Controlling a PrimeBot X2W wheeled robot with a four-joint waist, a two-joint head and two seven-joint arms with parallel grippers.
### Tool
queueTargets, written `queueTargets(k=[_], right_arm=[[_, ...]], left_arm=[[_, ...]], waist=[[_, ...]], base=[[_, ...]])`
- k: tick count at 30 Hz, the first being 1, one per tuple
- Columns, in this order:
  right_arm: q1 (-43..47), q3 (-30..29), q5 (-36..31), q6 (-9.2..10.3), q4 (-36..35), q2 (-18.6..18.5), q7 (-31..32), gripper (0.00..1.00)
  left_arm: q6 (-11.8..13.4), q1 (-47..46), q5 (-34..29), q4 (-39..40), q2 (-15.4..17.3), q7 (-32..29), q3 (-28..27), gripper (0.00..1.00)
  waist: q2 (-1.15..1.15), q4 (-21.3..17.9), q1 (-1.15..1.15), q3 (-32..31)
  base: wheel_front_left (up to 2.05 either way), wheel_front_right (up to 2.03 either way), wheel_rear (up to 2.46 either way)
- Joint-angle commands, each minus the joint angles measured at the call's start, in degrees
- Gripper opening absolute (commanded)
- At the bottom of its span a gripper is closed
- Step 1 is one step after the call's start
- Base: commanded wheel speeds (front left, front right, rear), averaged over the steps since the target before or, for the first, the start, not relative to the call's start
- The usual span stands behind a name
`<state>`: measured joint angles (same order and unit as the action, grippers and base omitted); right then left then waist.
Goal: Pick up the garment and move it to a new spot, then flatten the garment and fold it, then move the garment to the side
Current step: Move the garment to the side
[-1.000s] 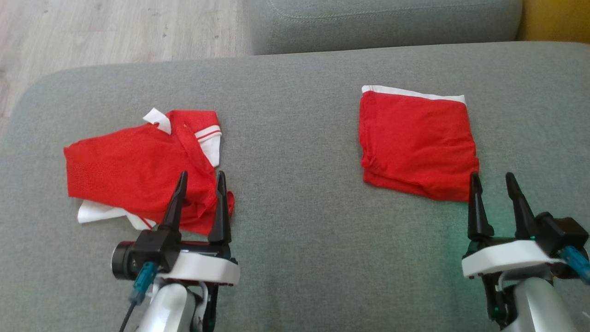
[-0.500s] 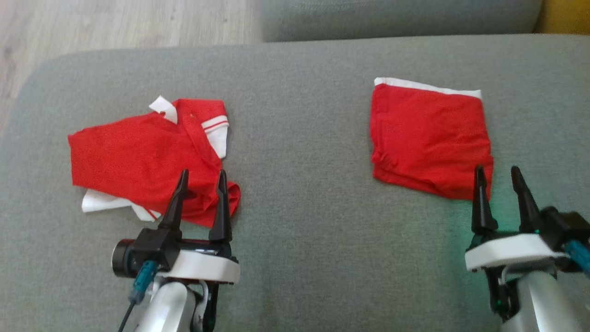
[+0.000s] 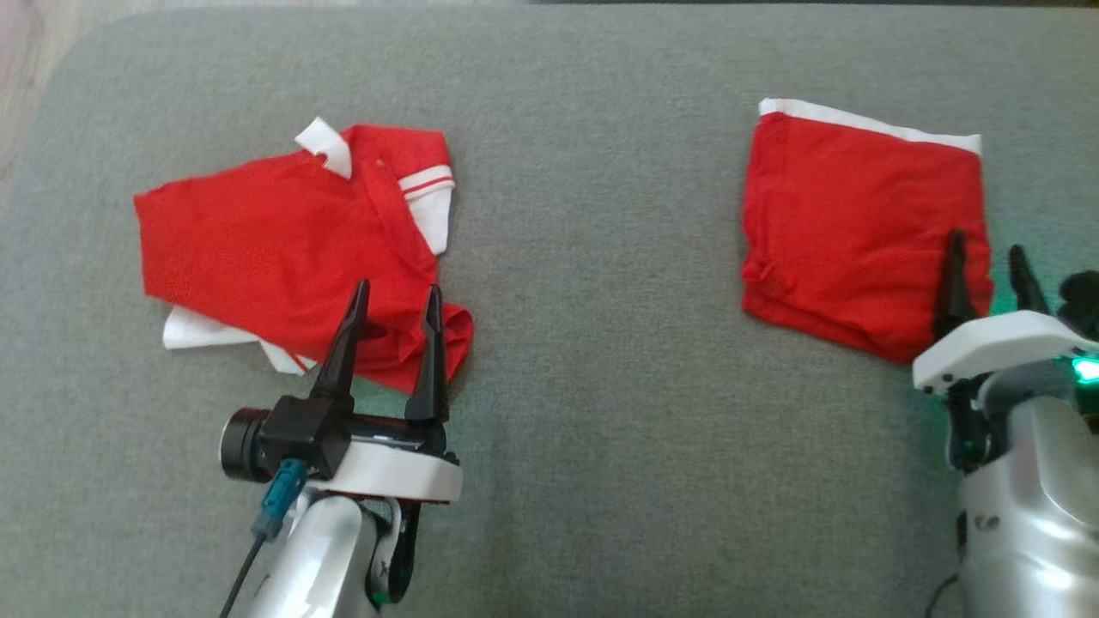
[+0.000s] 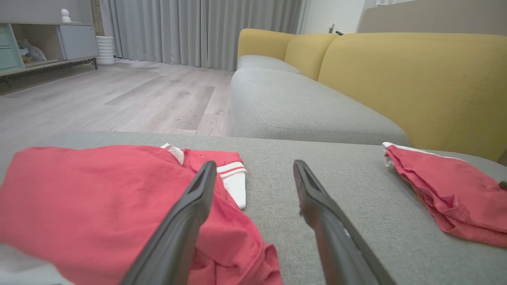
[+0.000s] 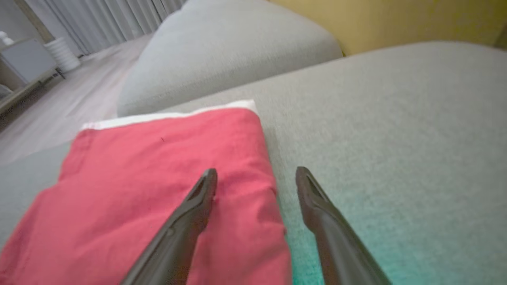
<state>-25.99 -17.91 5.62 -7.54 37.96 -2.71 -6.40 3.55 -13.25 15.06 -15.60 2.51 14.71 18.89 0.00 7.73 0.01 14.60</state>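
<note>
**Both tools open over a grey cushion, two red garments ahead**

Grey seat cushion (image 3: 584, 257) spreads under & ahead of both tools. Past its far edge, straight ahead of the L tool (image 3: 397, 292), sits a 2nd grey cushion (image 4: 301, 107) w/ a yellow backrest (image 4: 416, 79) to its R. Pale wood floor (image 4: 119, 99) lies ahead-left, w/ grey curtains (image 4: 198, 27) far beyond.

Crumpled red garment (image 3: 258, 249) lies on the cushion ahead & to the L of the L tool, bunched up, not flat. In head view the tool's fingertips overlap the garment's near R corner. In L wrist view the L finger is over red cloth & the R finger over bare cushion. Can't tell if either touches the cloth. L tool's fingers are spread wide, gripping nothing.

Folded red garment (image 3: 850, 223) is a neat rectangle ahead & to the L of the R tool (image 3: 986, 245). It's well apart from the crumpled one, w/ bare cushion btwn them. R tool's fingers are also spread wide, gripping nothing. Its L finger is over the garment's near R corner, its R finger over bare cushion just past the edge.

Small bits:
- White cuff w/ red stripe (image 3: 429, 193) on the crumpled garment, ahead of the L tool.
- White band (image 3: 867, 120) along the folded garment's far edge.
- Green glow (image 5: 356, 221) on the cushion beside the R tool's R finger.
</note>
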Motion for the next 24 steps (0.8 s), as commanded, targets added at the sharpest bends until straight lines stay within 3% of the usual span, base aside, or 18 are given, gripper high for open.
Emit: queueTargets(k=[1, 6, 7, 8, 13, 17, 24], right_arm=[[-2.01, 0.82, -0.56, 0.05, 0.06, -0.17, 0.32, 1.00], [-5.74, 1.67, -0.74, 0.05, 8.19, -0.17, 2.48, 1.00], [-6.29, 1.92, -0.81, 0.05, 9.41, -0.17, 2.77, 0.67], [-6.77, 2.07, -1.16, 0.05, 10.31, -0.17, 2.74, 0.00], [-8.36, 2.75, -6.62, 0.05, 11.04, -0.57, 1.63, 0.00], [-8.87, 5.17, -10.48, 0.05, 8.64, -3.45, 2.05, 0.00], [-7.61, 12.66, -11.26, 0.05, 3.79, -15.80, 8.09, 0.00]], left_arm=[[0.35, -1.77, -0.14, 1.86, 0.37, 0.29, -1.23, 1.00], [0.37, -2.08, -0.26, 1.78, 0.37, 0.29, -1.34, 1.00], [0.36, -2.18, -0.27, 1.76, 0.37, 0.29, -1.41, 1.00], [0.38, -2.27, -0.29, 1.71, 0.37, 0.29, -1.54, 1.00], [0.58, -2.02, -0.49, 1.54, 0.37, 0.29, -2.42, 1.00], [0.57, -1.65, -0.44, 1.63, 0.37, 0.29, -2.86, 1.00], [0.46, -1.84, -0.27, 2.45, 0.37, 0.29, -3.33, 1.00]], waist=[[0.00, 0.52, -0.01, 0.62], [0.00, 0.78, -0.01, 1.31], [0.00, 0.74, -0.01, 1.38], [0.00, 0.66, -0.01, 1.38], [0.00, -0.47, -0.01, 0.35], [0.00, -1.43, -0.01, -0.67], [0.00, -1.93, -0.01, -0.15]], base=[[0.00, 0.00, 0.00], [0.00, 0.00, 0.00], [0.00, 0.00, 0.00], [0.00, 0.00, 0.00], [0.00, 0.00, 0.00], [0.00, 0.00, 0.00], [0.00, 0.00, 0.00]])
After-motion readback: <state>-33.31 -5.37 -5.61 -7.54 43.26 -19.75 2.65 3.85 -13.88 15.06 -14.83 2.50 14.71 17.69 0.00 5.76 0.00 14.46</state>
